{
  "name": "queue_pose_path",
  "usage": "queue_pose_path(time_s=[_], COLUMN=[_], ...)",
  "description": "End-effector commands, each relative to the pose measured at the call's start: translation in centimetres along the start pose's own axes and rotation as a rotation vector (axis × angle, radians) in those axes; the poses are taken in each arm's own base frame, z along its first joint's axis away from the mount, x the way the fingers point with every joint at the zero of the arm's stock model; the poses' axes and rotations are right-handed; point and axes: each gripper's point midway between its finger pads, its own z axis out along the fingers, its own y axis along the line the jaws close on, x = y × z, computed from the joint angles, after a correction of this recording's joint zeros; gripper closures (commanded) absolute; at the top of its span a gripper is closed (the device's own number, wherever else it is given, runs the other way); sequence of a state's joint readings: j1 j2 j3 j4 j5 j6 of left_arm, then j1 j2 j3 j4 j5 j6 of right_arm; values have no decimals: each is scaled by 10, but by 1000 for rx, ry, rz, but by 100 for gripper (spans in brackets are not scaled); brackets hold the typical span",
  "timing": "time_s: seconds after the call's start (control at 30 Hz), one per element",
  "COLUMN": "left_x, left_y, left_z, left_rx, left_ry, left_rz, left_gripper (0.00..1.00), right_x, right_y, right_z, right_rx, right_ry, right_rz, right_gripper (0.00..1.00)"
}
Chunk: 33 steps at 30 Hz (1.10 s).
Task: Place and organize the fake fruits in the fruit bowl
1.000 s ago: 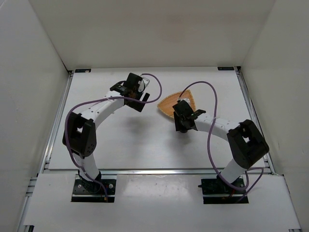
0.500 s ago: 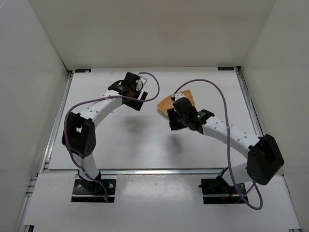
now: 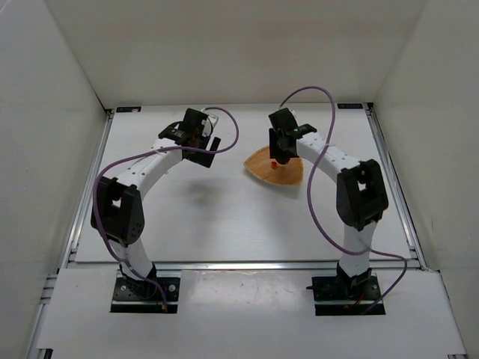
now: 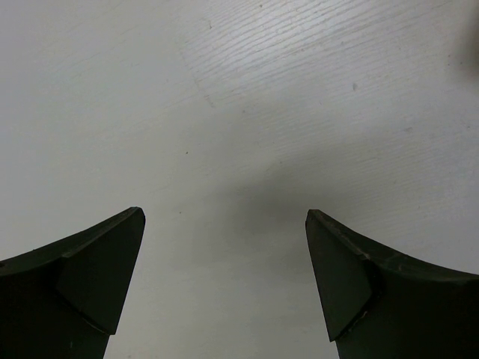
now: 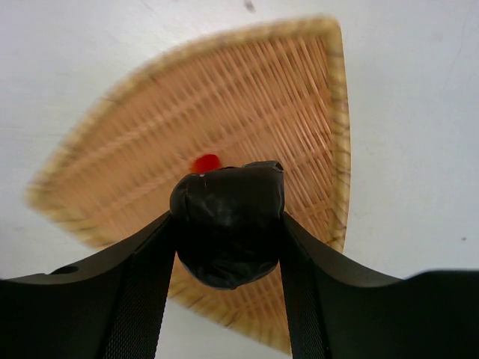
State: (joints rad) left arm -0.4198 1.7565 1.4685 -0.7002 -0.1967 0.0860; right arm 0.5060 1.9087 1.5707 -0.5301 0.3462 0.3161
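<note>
clamps the dark fruit (image 5: 228, 247) in the right gripper (image 5: 228, 217) at centre frame, above the woven bowl (image 5: 299, 97) with the red cherry (image 5: 205, 162) inside; holds the left gripper (image 4: 224, 224) wide apart over the table (image 4: 224, 97).

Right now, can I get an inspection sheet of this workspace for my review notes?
Surface: white table, no spills seen.
Job's things: woven bowl on the table; red cherry lying in it; dark fruit held above the bowl.
Clutter: nothing seen.
Tools: left tool open and empty above bare table; right tool shut on the dark fruit, over the bowl.
Cables: purple cable looping along each arm.
Surroundings: white walls on three sides.
</note>
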Motion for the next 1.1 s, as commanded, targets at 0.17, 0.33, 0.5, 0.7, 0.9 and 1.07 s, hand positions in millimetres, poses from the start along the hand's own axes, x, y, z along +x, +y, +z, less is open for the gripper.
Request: queue_pose_path(time_s=[0.17, 0.33, 0.5, 0.7, 0.9, 1.07], left_x=[-12, -10, -10, -14, 24, 63], left_y=[11, 11, 11, 62, 148, 175], left_z=[-27, -27, -27, -45, -58, -67], left_rx=[-16, -15, -15, -118, -261, -306], left_ry=[-73, -64, -64, -103, -73, -38], left_rz=[-43, -41, -30, -106, -321, -427], left_gripper=[0, 0, 0, 0, 0, 0], right_x=[11, 8, -18, -50, 6, 68], right_y=[-26, -21, -27, -66, -129, -190], right_z=[20, 19, -11, -84, -119, -127], right_rx=[101, 75, 78, 82, -82, 35], right_ry=[79, 78, -8, -152, -66, -1], right_rz=[55, 50, 73, 158, 395, 543], right_gripper=[60, 13, 0, 0, 0, 0])
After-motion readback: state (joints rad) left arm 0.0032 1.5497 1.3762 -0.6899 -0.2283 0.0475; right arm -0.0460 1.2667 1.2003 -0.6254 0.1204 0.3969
